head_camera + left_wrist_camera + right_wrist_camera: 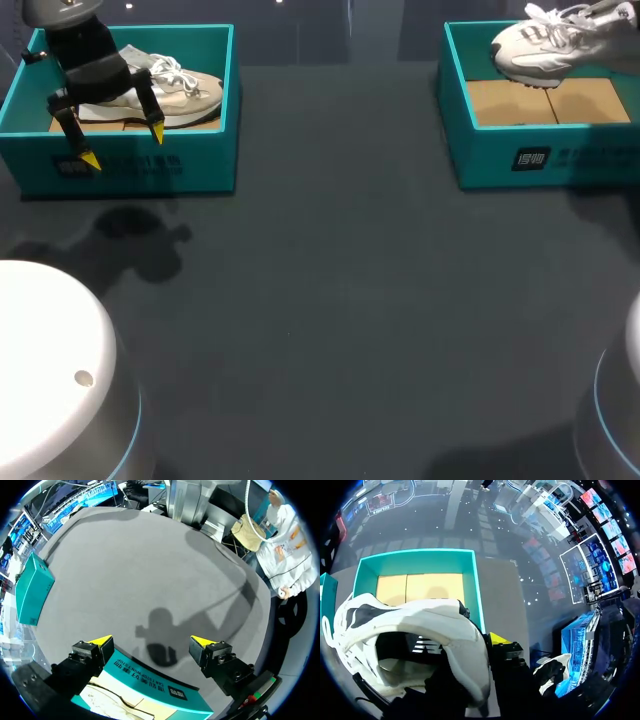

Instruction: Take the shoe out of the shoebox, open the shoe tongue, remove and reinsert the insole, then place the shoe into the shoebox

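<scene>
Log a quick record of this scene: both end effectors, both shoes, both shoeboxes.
left end effector: open, above the front wall of the left shoebox
right end effector: shut on the white shoe
white shoe: held above the right shoebox
beige shoe: lying in the left shoebox
right shoebox: no shoe inside, cardboard floor showing

A dark grey table (340, 300) with a plain matte top stretches across the whole head view.

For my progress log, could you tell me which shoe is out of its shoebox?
The white shoe: it hangs above the right shoebox, whose cardboard floor lies bare. The beige shoe lies inside the left shoebox.
</scene>
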